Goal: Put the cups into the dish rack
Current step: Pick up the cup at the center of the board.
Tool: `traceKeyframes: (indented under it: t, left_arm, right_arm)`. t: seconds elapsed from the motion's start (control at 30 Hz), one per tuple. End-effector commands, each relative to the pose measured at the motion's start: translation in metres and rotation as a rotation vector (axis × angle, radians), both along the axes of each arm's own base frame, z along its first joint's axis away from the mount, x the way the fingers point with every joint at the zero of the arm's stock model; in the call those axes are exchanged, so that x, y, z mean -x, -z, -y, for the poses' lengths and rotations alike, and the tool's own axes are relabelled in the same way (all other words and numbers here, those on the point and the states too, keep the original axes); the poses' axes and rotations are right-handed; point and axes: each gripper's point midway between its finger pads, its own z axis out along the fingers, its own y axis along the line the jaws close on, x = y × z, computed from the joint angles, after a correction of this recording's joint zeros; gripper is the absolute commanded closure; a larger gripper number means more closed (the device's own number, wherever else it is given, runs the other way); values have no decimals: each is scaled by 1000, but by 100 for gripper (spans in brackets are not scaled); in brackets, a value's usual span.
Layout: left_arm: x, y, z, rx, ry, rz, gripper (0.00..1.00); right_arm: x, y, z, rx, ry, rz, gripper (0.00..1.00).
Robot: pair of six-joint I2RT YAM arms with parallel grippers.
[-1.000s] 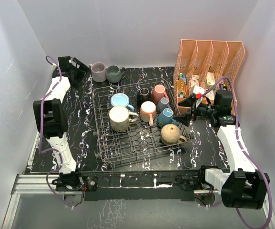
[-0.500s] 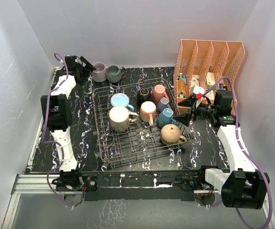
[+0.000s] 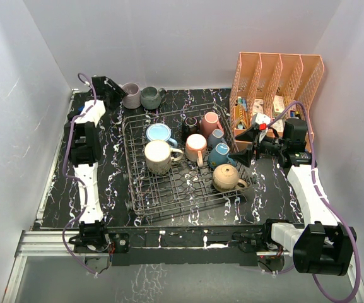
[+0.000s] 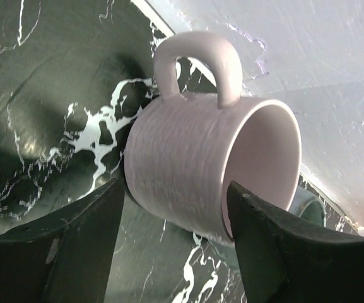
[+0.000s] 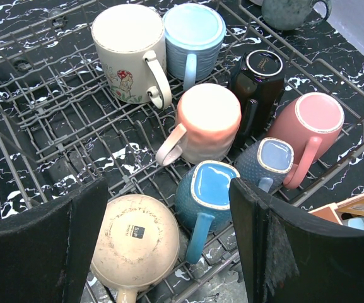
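Straddling mauve mug's rim with left gripper (image 4: 176, 189), far-left corner of table (image 3: 115, 164).
One finger at mug's open mouth, other outside its wall; cannot tell if clamped yet. Stands upright just beside grey mug (image 3: 150, 98), outside dish rack (image 3: 169, 192). Holding right gripper (image 3: 240, 144) spread wide, empty, at rack's right edge above loaded cups (image 5: 207, 123).

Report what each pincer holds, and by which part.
The left pincer brackets the pink mug's wall at the rim, handle free; whether it grips cannot be told. The right pincer hangs open over the dish rack, holding nothing.
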Motion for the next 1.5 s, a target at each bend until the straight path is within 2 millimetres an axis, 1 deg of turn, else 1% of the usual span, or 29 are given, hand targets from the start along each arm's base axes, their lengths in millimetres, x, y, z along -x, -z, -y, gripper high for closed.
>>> traceKeyframes:
  t: [0.0, 0.07, 0.13, 0.17, 0.23, 0.3, 0.37, 0.47, 0.57, 0.77, 0.83, 0.93, 1.03, 1.13, 1.27, 1.37, 1.47]
  left_arm:
    - [-15, -30, -3, -13, -9, 53, 39]
    - [-14, -27, -2, -17, -6, 42, 42]
    - [-11, -26, -3, -23, -5, 36, 50]
    - [-9, -24, -4, -29, -5, 32, 52]
    - [-6, -27, -4, -40, 2, 37, 53]
    - [-2, -26, -4, -52, 15, 34, 59]
    - [0, -27, -4, -64, 27, 35, 59]
    - [3, -28, 0, -72, 60, 39, 67]
    - [7, -33, 1, -86, 82, 58, 69]
    - [16, -44, -2, -127, 101, 88, 83]
    - [19, -49, -2, -143, 106, 97, 90]
    - [23, -58, -4, -164, 116, 126, 100]
    - [25, -71, -5, -172, 123, 167, 100]
    - [29, -90, -11, -194, 117, 210, 100]
    - [37, -118, -33, -243, 69, 267, 100]
    - [47, -132, -52, -284, 32, 277, 100]
    - [62, -143, -68, -325, 3, 276, 100]
  right_arm:
    - [-5, -7, 2, 5, -5, 56, 21]
    - [-6, -7, 2, 7, -1, 57, 21]
    - [-6, -6, 2, 8, -1, 56, 21]
    - [-6, -6, 2, 9, 0, 56, 21]
    - [-6, -6, 2, 9, 0, 56, 21]
    - [-6, -6, 2, 8, 0, 56, 21]
    - [-6, -6, 3, 9, 0, 57, 21]
    - [-7, -6, 3, 10, 2, 59, 21]
    - [-7, -6, 3, 10, 3, 61, 21]
    - [-7, -6, 4, 12, 10, 63, 21]
    - [-7, -6, 4, 10, 9, 64, 21]
    - [-6, -6, 4, 8, 6, 66, 21]
    - [-7, -6, 5, 7, 10, 67, 21]
    - [-7, -6, 5, 7, 14, 66, 21]
    - [-6, -6, 5, 7, 16, 70, 21]
    - [-6, -7, 5, 4, 15, 71, 21]
    - [-6, -7, 5, 1, 12, 71, 21]
